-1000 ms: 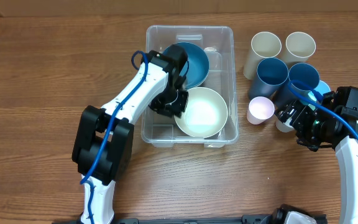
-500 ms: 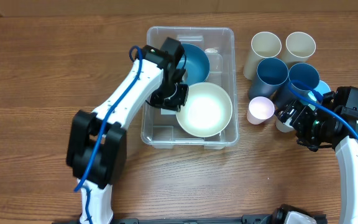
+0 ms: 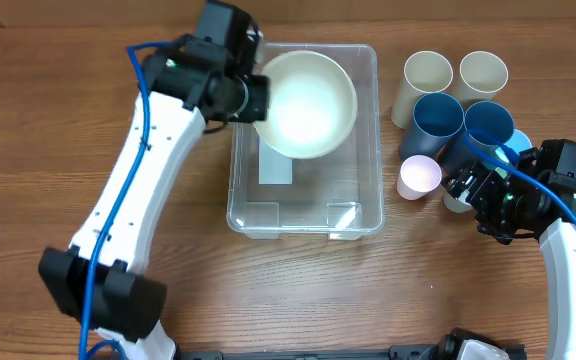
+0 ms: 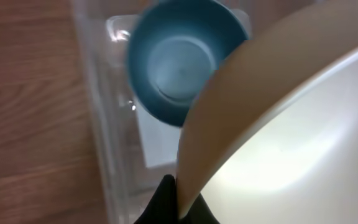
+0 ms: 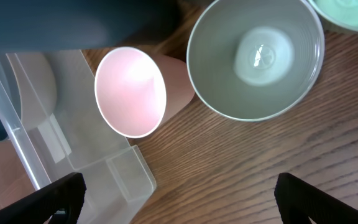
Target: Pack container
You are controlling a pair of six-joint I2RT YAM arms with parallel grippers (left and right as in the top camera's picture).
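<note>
The left claw (image 3: 255,100), pinching the rim of the wide cream plastic bowl (image 3: 306,103), has swung it from the near half of the clear rectangular plastic container (image 3: 303,231) to its far end, over the blue bowl (image 4: 179,68). Nesting looks likely next. The right claw (image 5: 182,196) hangs spread just right of the container, which sits on the tabletop (image 3: 48,120).

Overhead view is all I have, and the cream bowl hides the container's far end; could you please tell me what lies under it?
Observer: The left wrist view shows a blue bowl in the container, below the cream bowl.
Operator: Thanks. How does the left gripper hold the cream bowl?
Observer: The left gripper is shut on its rim, with a dark finger on each side of the edge.
Operator: And below the right gripper?
Observer: A grey-green cup stands by the pink cup; the open right gripper touches neither.
</note>
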